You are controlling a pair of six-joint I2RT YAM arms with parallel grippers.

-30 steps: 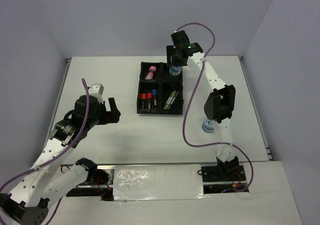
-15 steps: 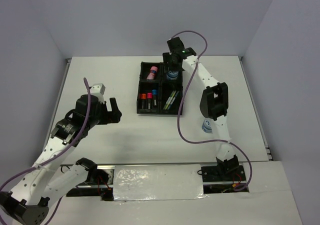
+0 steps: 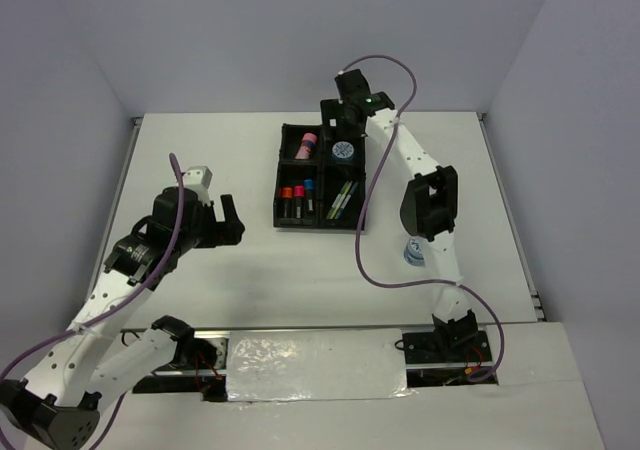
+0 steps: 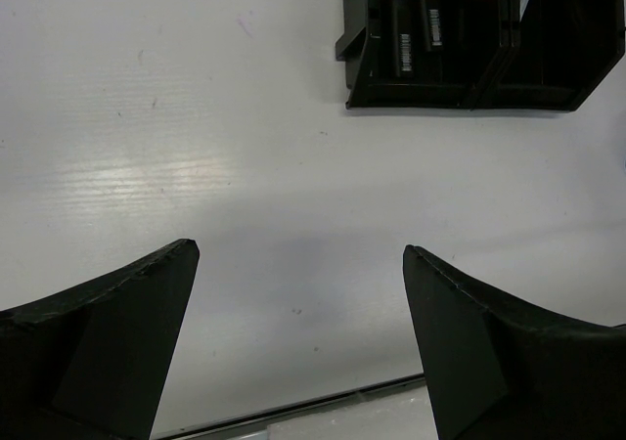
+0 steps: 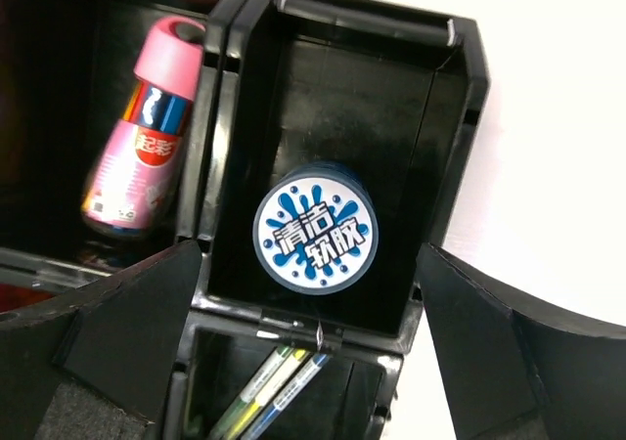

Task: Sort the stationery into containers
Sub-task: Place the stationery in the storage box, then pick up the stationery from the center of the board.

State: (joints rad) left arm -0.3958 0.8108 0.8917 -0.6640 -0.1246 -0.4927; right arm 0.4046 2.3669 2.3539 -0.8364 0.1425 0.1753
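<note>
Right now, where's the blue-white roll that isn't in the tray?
Top view: the blue-white roll sits on the table on the right side, partly hidden by the right arm's elbow, nearer the arm bases than the black tray.

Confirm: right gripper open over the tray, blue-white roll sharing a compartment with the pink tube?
No. The right wrist view shows the blue-white roll in the compartment next to the pink tube's. The right gripper is open over the tray.

The arms are white, with black joints, purple cables, black pincers.
</note>
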